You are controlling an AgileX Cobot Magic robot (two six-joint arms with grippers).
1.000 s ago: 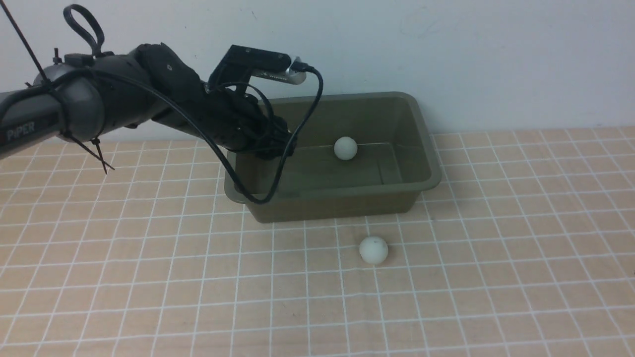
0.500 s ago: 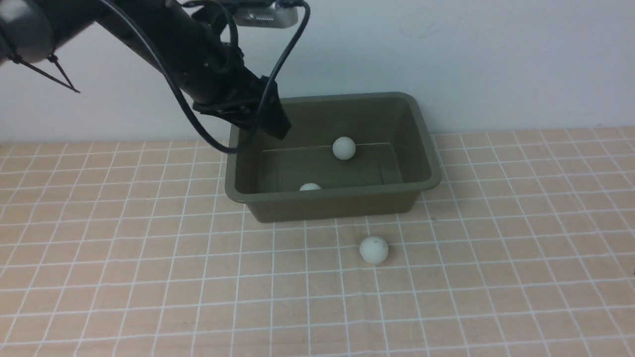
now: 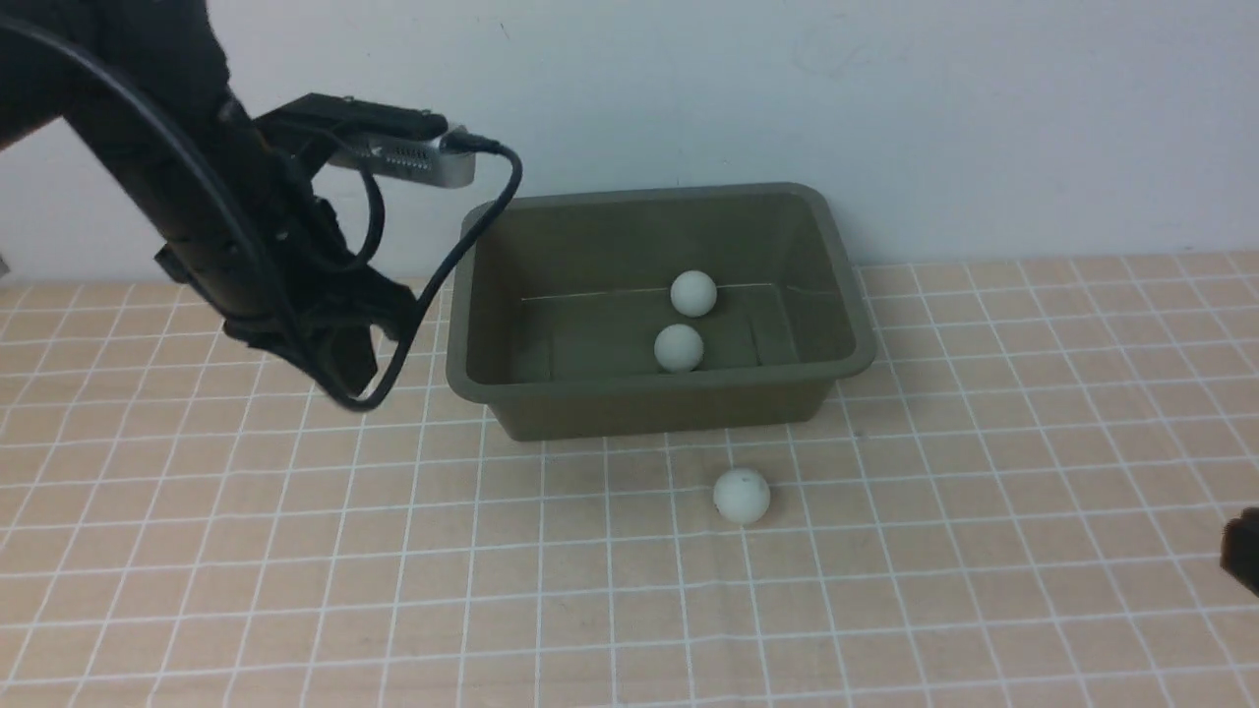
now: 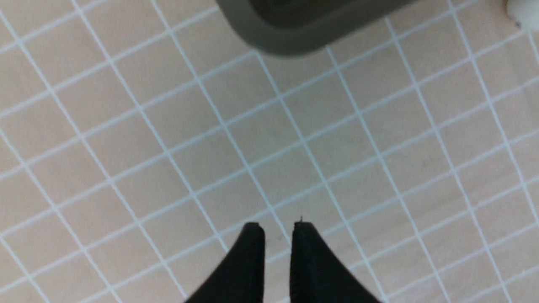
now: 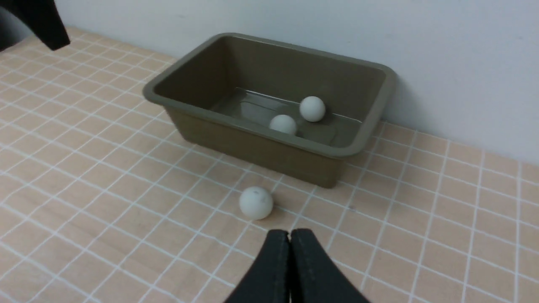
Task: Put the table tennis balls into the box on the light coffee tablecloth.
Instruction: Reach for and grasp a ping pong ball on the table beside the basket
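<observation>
Ball (image 3: 741,495) lies just before box (image 3: 649,385); white wall (image 3: 934,108) behind.

We note left gripper (image 4: 278,230) gone from over box (image 3: 629,388); now left of it, above light coffee tablecloth (image 3: 295,541). Jaws, wide half a second back, now nearly together, empty. Second ball (image 3: 679,347) rolled from near wall to mid-floor, just before first ball (image 3: 693,293), itself nudged slightly right. Right arm tip (image 3: 1241,556) entered at right edge.

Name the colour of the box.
Olive green; the box shows best in the right wrist view.
</observation>
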